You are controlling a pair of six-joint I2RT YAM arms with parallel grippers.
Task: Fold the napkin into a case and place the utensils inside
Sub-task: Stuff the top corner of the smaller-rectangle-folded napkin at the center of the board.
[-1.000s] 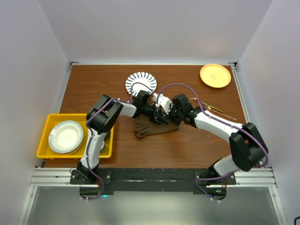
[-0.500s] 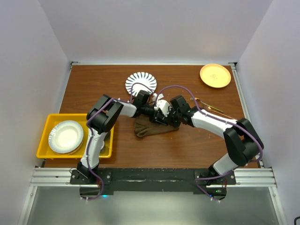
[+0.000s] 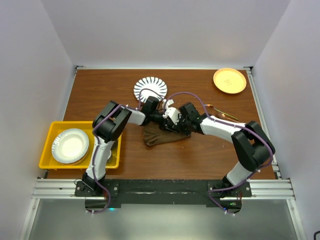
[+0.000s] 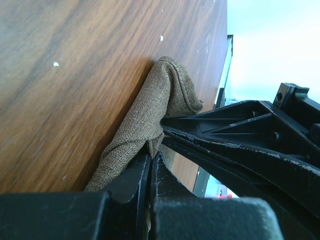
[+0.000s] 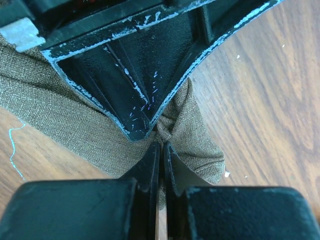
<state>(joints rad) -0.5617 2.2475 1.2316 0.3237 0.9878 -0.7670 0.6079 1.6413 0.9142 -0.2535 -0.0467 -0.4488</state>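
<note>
The napkin [image 4: 150, 107] is coarse woven cloth, matt and slightly fuzzy. The table [image 4: 60, 60] is smooth wood with a soft sheen. The left gripper [image 4: 151, 159] and right gripper [image 5: 160, 147] are matt black plastic, scratched pale at the edges. At the table's 2 o'clock, the utensils [image 3: 227, 116] glint like metal.

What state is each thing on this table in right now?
napkin: bunched on the table, pinched by both grippers.
left gripper: shut on the napkin.
right gripper: shut on the napkin.
utensils: lying loose, outside the napkin.
orange plate: flat, empty.
striped plate: flat.
white plate: in the yellow tray.
</note>
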